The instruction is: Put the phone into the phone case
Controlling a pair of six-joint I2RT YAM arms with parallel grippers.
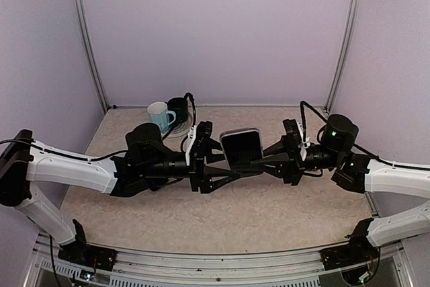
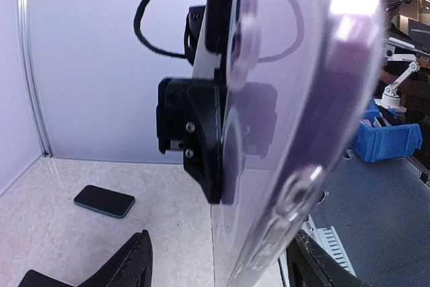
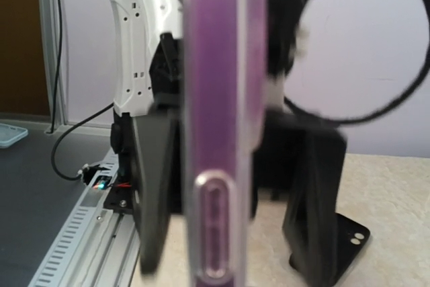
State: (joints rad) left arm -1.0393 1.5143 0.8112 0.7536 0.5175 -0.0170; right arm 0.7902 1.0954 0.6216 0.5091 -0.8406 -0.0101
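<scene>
The phone (image 2: 104, 201) case lies flat on the desk (image 2: 168, 186), its long axis running across the left wrist view. It is well apart from both arms, low and left of the left gripper (image 2: 222, 263), whose jaws stand released astride the phone. The right gripper (image 2: 228, 146) is clenched on the phone, holding it upright. The free left arm looks better placed to fetch the phone case.

The phone hangs mid-table; mugs (image 1: 159, 113) block the back left.
</scene>
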